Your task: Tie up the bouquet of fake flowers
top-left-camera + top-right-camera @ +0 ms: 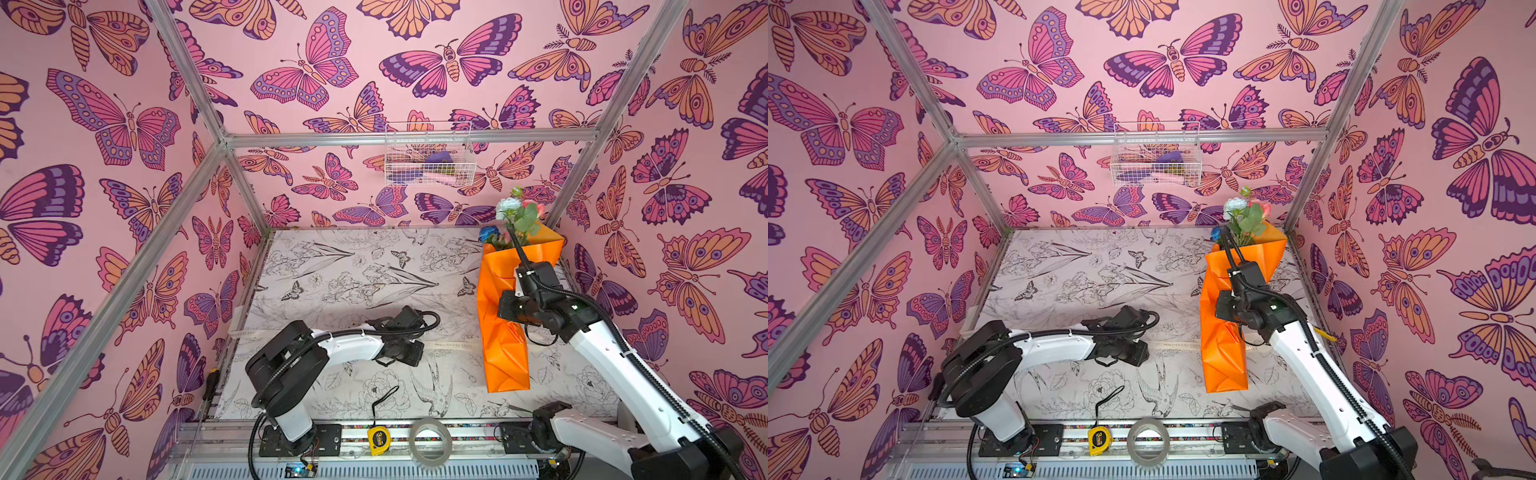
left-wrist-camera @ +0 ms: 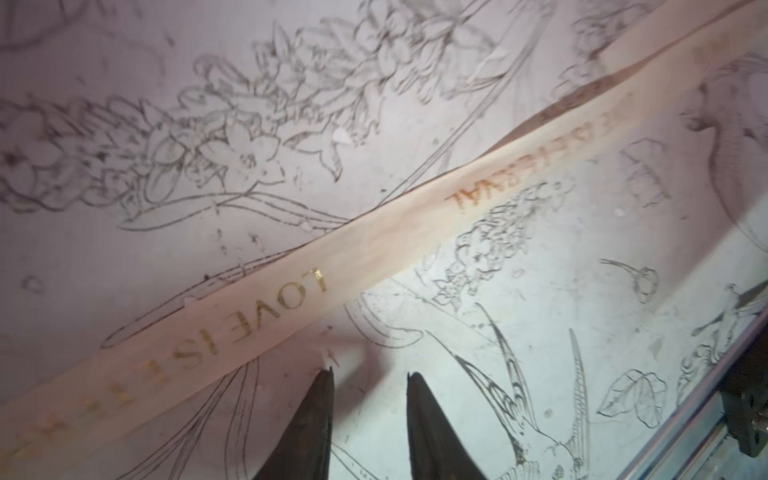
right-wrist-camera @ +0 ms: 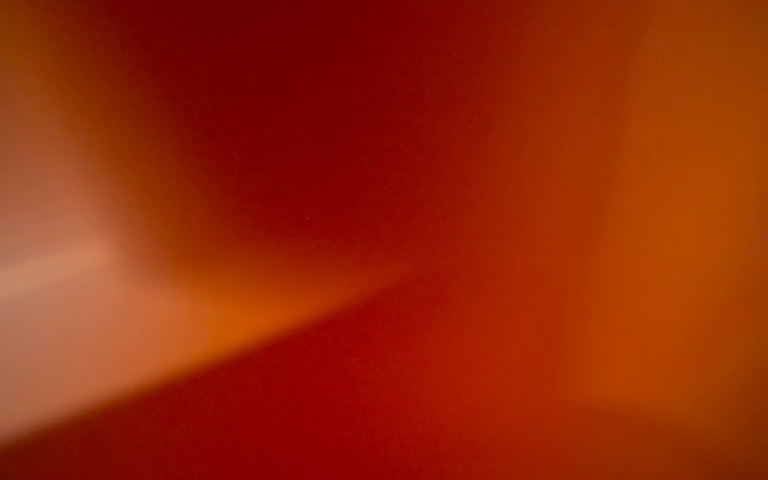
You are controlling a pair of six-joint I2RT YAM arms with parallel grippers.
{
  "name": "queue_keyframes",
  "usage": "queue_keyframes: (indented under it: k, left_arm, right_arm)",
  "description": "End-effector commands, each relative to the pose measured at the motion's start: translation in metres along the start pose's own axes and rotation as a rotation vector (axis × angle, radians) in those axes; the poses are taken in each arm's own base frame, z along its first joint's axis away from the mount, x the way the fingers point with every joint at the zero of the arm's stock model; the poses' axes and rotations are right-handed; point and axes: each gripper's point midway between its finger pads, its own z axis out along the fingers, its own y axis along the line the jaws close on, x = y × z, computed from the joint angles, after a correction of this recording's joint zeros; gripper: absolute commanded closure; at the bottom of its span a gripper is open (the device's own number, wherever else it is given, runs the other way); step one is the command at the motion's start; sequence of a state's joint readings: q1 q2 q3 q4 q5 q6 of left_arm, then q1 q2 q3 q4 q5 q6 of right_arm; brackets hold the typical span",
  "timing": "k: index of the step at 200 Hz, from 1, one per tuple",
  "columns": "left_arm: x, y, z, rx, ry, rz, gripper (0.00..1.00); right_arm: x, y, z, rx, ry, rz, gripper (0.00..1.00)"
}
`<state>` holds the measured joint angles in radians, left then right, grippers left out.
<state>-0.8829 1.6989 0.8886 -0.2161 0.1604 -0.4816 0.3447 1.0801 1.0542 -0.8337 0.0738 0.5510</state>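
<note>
The bouquet of fake flowers (image 1: pixel 503 353) (image 1: pixel 1223 357) lies at the right of the table in both top views, wrapped in glossy orange paper, with white, pink and blue blooms (image 1: pixel 515 212) at its top. My right gripper (image 1: pixel 511 309) presses into the wrap midway along and holds it; its fingers are hidden, and orange paper (image 3: pixel 415 249) fills the right wrist view. My left gripper (image 2: pixel 370 372) (image 1: pixel 401 353) hangs low over the table, open with nothing between its fingers. It sits just short of a cream ribbon (image 2: pixel 374 241) printed with gold letters.
A yellow tape measure (image 1: pixel 378 440) and a roll of clear tape (image 1: pixel 430 442) lie on the front rail. A screwdriver (image 1: pixel 211 384) lies at the table's left edge. A wire basket (image 1: pixel 428 158) hangs on the back wall. The table's metal edge (image 2: pixel 685 395) runs near the left gripper.
</note>
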Motion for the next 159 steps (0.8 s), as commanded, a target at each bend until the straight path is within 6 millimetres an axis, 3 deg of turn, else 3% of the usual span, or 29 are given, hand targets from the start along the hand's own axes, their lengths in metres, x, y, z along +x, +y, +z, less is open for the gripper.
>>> queue_keyframes:
  k: [1,40,96,136,159]
  left_arm:
    - [0.004,0.013,0.008,-0.034,0.048,-0.065,0.69]
    - [-0.017,0.033,0.025,-0.070,0.029,-0.090,0.69]
    - [-0.087,0.033,0.058,0.014,-0.029,-0.090,0.72]
    - [-0.115,0.028,0.045,0.057,-0.093,-0.081,0.70]
    - [-0.112,0.026,0.014,0.087,-0.136,-0.115,0.62]
  right_arm:
    - [-0.011,0.004,-0.002,0.003,-0.053,0.013,1.00]
    - [-0.011,0.008,0.009,0.000,-0.043,0.015,1.00]
    - [-0.017,0.022,0.031,-0.005,-0.011,-0.004,1.00]
    - [-0.016,0.045,0.042,-0.032,0.000,-0.028,1.00]
    - [-0.010,0.069,0.046,-0.070,0.002,-0.043,1.00]
